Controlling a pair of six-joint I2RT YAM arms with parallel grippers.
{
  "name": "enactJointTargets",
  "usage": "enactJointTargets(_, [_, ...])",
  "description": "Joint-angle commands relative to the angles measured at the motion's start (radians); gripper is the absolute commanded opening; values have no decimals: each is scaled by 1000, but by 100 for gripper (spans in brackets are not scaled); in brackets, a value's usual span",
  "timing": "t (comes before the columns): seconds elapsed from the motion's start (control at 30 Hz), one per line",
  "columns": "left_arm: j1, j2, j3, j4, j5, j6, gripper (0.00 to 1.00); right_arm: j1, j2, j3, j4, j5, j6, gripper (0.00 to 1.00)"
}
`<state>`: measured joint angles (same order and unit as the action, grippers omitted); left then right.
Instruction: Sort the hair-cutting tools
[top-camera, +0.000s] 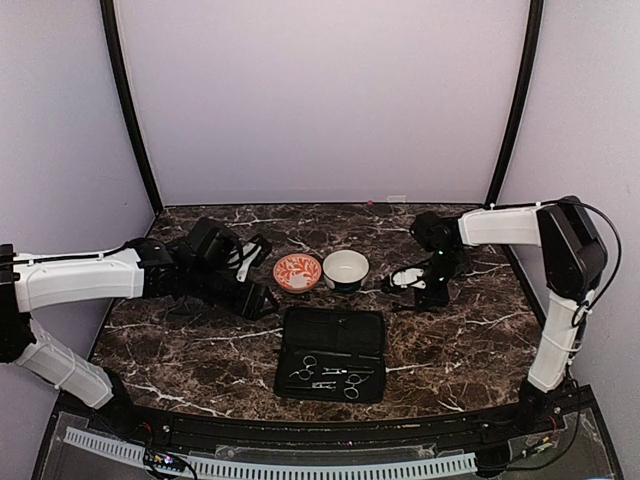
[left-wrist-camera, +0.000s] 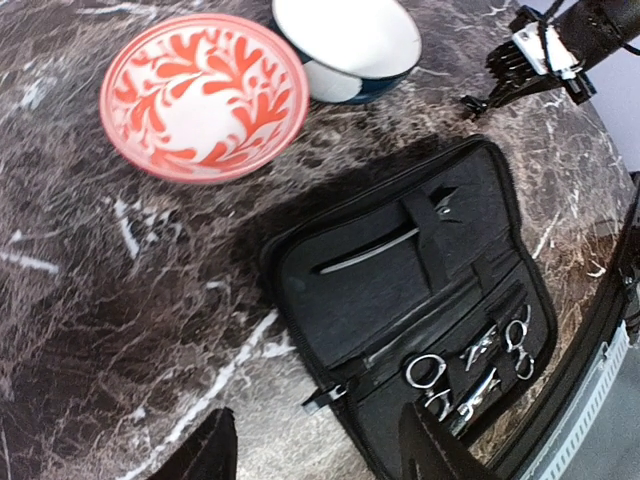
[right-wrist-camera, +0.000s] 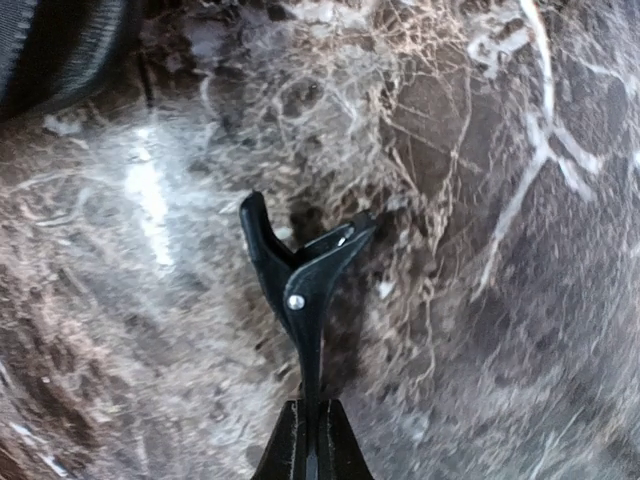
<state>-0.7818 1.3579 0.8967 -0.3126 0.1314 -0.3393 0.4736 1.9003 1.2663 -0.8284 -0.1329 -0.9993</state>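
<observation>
The black case (top-camera: 332, 352) lies open at the table's front middle. Silvery scissors (top-camera: 305, 371) and other small metal tools sit strapped in its near half; they also show in the left wrist view (left-wrist-camera: 432, 372). A slim silvery stick (left-wrist-camera: 370, 250) sits in a slot of the far half. My left gripper (left-wrist-camera: 320, 450) is open and empty, well above the table at the case's (left-wrist-camera: 400, 300) left edge. My right gripper (right-wrist-camera: 310, 412) is shut on a slim black hair clip (right-wrist-camera: 298, 270) with a metal rivet, held just above the marble right of the white bowl. My right gripper also shows in the top view (top-camera: 420, 285).
An orange-patterned bowl (top-camera: 297, 271) and a white bowl (top-camera: 346, 269) stand side by side behind the case, both looking empty in the left wrist view, orange (left-wrist-camera: 205, 95) and white (left-wrist-camera: 348, 40). The table's front edge runs close in front of the case.
</observation>
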Motion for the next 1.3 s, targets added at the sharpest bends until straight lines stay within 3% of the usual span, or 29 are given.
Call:
enactJointTargets(0.0, [-28,17,88,-12,8,145,56,34,-124,-4,-18,-35,124,0])
enactJointTargets(0.17, [-28,28,127,-54,-40,175,56,153,-181,51,-32,-26,233,0])
enactJointTargets(0.3, [-28,-43,63,-3,-91,140,56,255,-172,109,13,-56,329,0])
enactJointTargets(0.47, [-27,-170,-6,-12,-224,92,58,370,-94,191,89,-73,433,0])
enactJointTargets(0.77, [-25,-317,-80,-58,-319,-7,59,556,46,223,296,-103,549,0])
enactJointTargets(1.27, [-24,-371,-132,-62,-332,-39,61,625,181,297,352,26,558,0])
